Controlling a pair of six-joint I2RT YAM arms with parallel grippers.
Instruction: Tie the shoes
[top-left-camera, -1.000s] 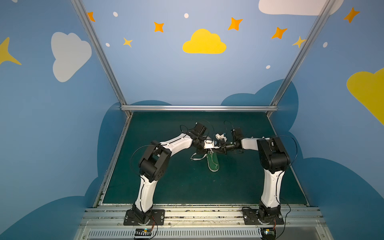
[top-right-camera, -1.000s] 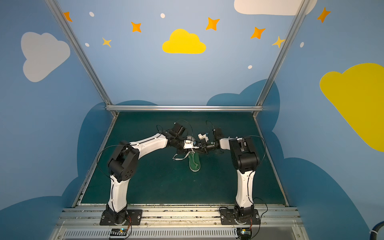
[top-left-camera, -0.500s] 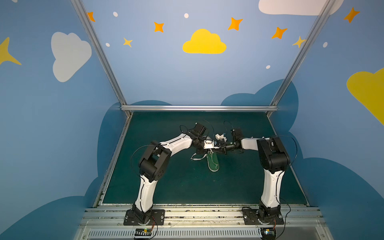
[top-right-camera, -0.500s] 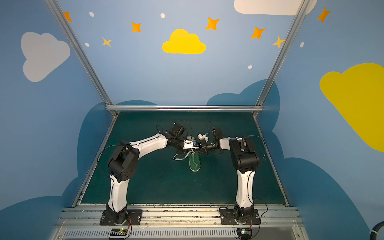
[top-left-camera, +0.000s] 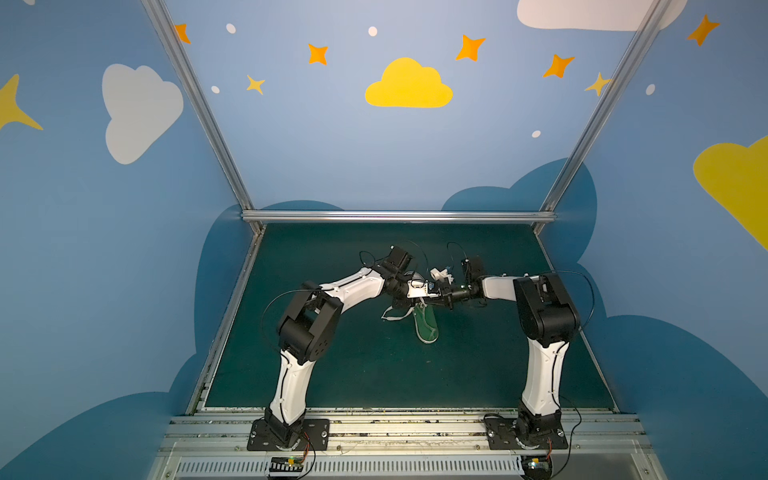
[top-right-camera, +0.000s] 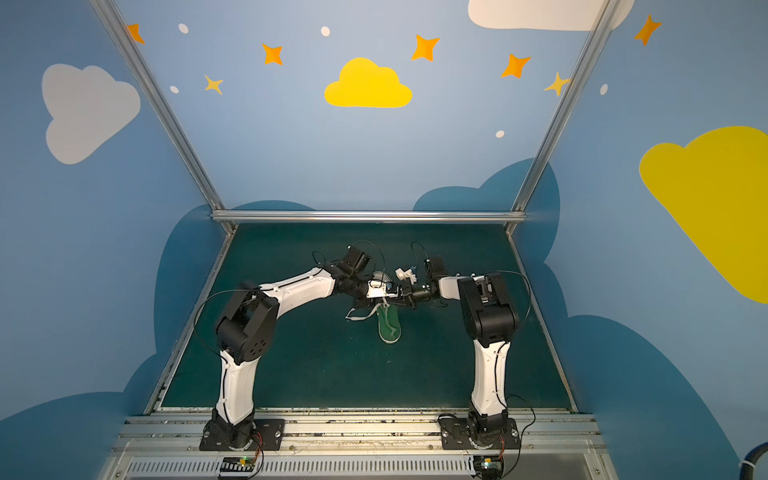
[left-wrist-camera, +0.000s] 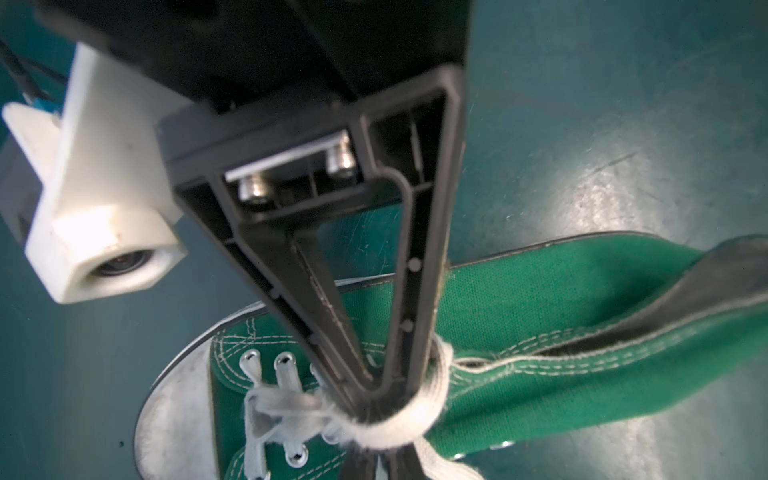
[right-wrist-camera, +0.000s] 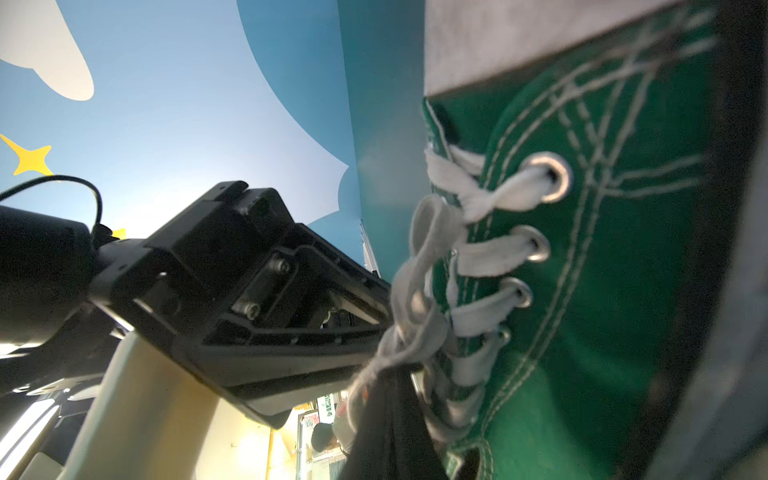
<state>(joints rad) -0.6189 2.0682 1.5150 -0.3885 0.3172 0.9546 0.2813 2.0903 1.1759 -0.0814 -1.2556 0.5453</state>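
Shoe, green canvas with a white toe cap, lies sole down near the middle of the dark green tabletop in both top views, toe away from the arm bases. The left end effector and right end effector meet tip to tip just above its laced part. They are too small there for me to read either grip. A loose lace end trails onto the tabletop on the left arm's side of the shoe.

Left wrist view: the right end effector reaches across the shoe, its fingers pressed together at the tips. A lace band is wound round the outside of those tips, just over the eyelets. I cannot tell whether any lace is nipped between them. The left end effector shows only as two dark stubs at the frame edge; spread or pressed together, I cannot tell.

Right wrist view: the shoe's side fills the right half of the frame, with eyelets and crossed laces sharp. A lace loop stands off the eyelet row. The left end effector reaches into the bunched strands beside that loop, its tips hidden by them. The right end effector's own finger is a dark blur with strands running onto it.
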